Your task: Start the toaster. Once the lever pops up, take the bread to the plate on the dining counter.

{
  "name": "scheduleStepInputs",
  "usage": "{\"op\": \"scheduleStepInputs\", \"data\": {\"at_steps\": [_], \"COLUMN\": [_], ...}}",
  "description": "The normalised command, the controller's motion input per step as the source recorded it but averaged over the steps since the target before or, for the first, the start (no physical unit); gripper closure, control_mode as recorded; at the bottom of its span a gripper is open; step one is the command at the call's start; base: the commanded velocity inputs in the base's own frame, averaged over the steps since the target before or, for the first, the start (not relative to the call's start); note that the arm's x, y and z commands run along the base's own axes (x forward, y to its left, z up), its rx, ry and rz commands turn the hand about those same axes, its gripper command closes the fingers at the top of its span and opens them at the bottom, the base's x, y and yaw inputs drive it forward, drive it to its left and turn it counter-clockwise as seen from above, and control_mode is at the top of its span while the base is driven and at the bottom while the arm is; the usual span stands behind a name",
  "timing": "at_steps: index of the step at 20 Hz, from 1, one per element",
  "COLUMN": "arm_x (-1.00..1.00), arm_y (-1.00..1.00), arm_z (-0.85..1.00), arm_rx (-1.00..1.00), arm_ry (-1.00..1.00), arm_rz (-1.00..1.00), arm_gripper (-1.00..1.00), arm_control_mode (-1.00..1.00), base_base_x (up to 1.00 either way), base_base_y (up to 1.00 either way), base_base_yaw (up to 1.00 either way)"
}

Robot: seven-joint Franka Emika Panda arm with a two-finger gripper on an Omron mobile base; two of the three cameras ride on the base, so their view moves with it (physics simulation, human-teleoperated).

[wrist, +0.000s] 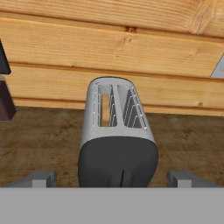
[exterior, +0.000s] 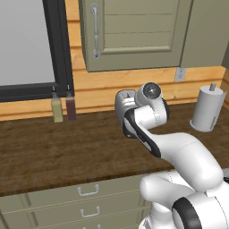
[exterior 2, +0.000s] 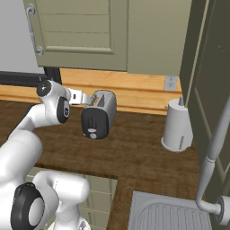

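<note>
The silver-grey toaster (wrist: 116, 131) stands on the dark wooden worktop (exterior 2: 134, 152) against the plank wall, its black end face (exterior 2: 94, 122) turned toward me. In its left slot sits the tan bread (wrist: 105, 109), edge up. A thin vertical slot for the lever (wrist: 121, 177) runs down the black face; the tab is too small to place. My gripper (wrist: 111, 179) hovers just in front of and above that end face, open wide, one of its fingertips (wrist: 41, 178) on each side and nothing between them. In the left base view my arm hides part of the toaster. The plate and the dining counter are out of view.
A white paper-towel roll (exterior 2: 177, 126) stands right of the toaster. Two bottles (exterior: 63, 107) stand by the wall to the left. A grey sink (exterior 2: 170, 215) drainboard lies at the near right. Olive wall cabinets (exterior 2: 112, 31) hang overhead.
</note>
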Motion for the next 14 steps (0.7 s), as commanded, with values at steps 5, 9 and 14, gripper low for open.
{"op": "scheduleStepInputs", "data": {"at_steps": [5,9,14], "arm_x": [0.00,0.00,0.00], "arm_y": [0.00,0.00,0.00], "arm_z": [0.00,0.00,0.00], "arm_rx": [0.00,0.00,0.00], "arm_ry": [0.00,0.00,0.00], "arm_rz": [0.00,0.00,0.00], "arm_gripper": [-1.00,-1.00,-1.00], "arm_control_mode": [-1.00,-1.00,-1.00], "base_base_x": [0.00,0.00,0.00], "base_base_y": [0.00,0.00,0.00], "base_base_yaw": [0.00,0.00,0.00]}}
